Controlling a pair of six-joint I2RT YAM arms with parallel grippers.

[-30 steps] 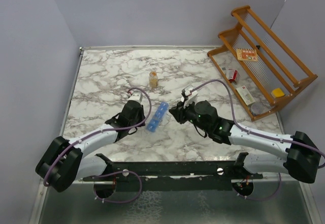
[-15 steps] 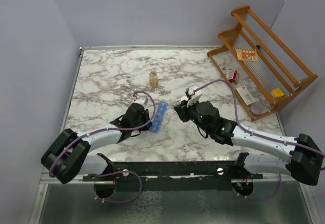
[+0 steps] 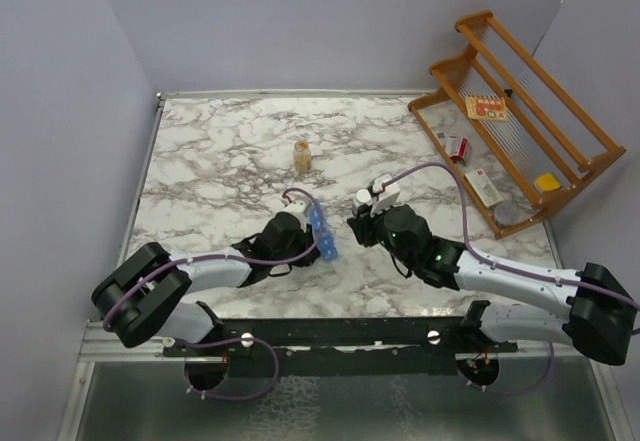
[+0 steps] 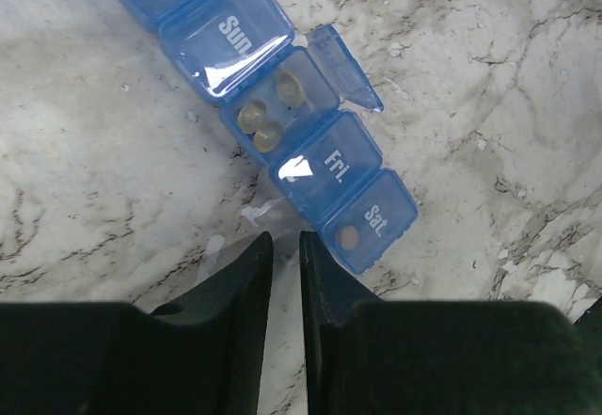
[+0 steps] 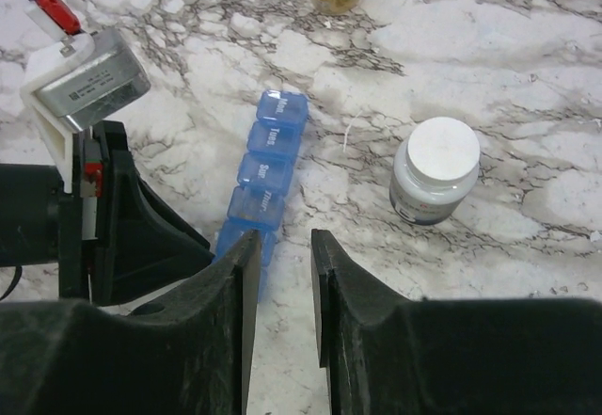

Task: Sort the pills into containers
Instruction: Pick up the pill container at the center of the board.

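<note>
Left gripper point(image 4: 284, 239) closed, empty | containers point(image 4: 331, 165) just beyond its tips

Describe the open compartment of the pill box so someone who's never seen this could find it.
On the marble table, a blue pill strip lies between the two arms. The open compartment sits between the lids marked Sun and Fri.; unlike those shut neighbours, its lid is flipped up, showing three tan pills.

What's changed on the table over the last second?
The left gripper slid right, jaws shut, apparently pushing the pill box: its near end swung right, so it now tilts the other way. Nothing was grasped or released. The right gripper barely shifted; the amber bottle stayed put.
</note>
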